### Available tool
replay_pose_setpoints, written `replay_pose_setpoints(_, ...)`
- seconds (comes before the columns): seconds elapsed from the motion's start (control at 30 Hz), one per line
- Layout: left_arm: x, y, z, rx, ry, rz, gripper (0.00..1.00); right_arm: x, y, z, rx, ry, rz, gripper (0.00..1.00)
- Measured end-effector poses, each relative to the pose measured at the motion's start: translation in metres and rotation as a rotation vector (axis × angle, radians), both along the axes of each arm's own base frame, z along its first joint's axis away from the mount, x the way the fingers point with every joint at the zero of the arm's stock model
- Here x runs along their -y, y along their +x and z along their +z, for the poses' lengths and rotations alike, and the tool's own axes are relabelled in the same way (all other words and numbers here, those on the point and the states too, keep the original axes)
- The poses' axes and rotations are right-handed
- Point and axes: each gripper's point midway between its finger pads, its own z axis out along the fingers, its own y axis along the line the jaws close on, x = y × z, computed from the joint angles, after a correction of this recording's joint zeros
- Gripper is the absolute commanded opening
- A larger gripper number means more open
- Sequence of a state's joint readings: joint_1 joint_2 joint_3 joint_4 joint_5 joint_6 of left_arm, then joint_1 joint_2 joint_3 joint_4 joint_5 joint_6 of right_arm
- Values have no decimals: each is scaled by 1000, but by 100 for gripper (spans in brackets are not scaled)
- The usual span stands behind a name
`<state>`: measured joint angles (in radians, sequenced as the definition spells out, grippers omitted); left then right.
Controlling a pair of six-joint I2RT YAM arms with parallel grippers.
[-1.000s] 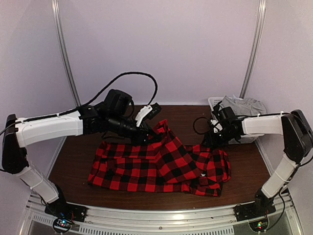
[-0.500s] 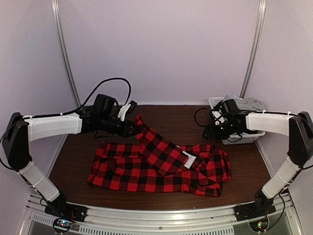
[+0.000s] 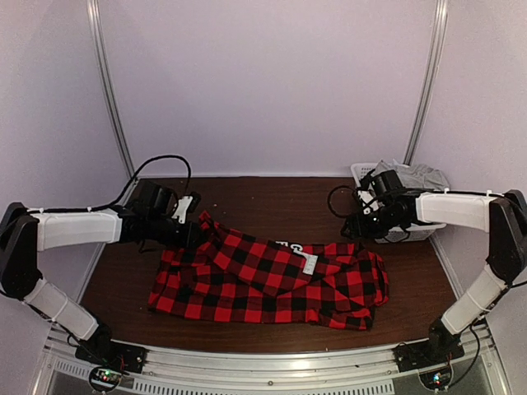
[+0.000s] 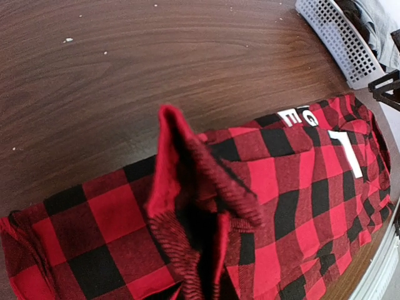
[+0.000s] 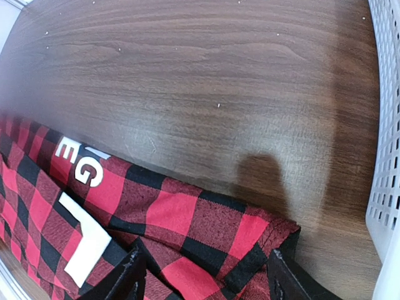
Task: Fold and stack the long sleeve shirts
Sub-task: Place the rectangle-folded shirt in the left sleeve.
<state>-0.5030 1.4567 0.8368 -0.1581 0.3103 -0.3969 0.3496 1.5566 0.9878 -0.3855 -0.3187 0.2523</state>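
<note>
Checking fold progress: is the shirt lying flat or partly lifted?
Partly lifted: one bunched fold of the shirt stands up at its left end; the rest lies on the table.

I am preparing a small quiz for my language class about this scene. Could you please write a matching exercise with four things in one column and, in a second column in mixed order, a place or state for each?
Column one
1. left gripper
2. right gripper
3. flannel shirt
4. grey garment

Column two
A. lies in the white mesh basket
B. open, at the shirt's end beside the basket
C. spread on the table, one part pulled up
D. shut on a raised fold of red-and-black cloth

Pairs: 1-D, 2-B, 3-C, 4-A
</note>
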Motion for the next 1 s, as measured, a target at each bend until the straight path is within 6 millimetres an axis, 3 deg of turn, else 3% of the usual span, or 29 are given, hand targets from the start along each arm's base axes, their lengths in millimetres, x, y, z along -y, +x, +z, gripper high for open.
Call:
replay_pose_setpoints(0.5,-42,2,-34,-33,134,144,0,-9,-10,-7,-21,4,36,67)
replay_pose_setpoints(0.7,-46,0,-43,-49,151,151,1,-9,-12,-8,-22,0,43,67)
replay_pose_setpoints(0.87,-44,-5,-54,-81,149,132,9,-14,-17,-14,-36,-6,58,67)
replay_pose_setpoints(1.0,-41,-7,-58,-95,142,117,26,-23,-21,-18,-42,-8,82,65)
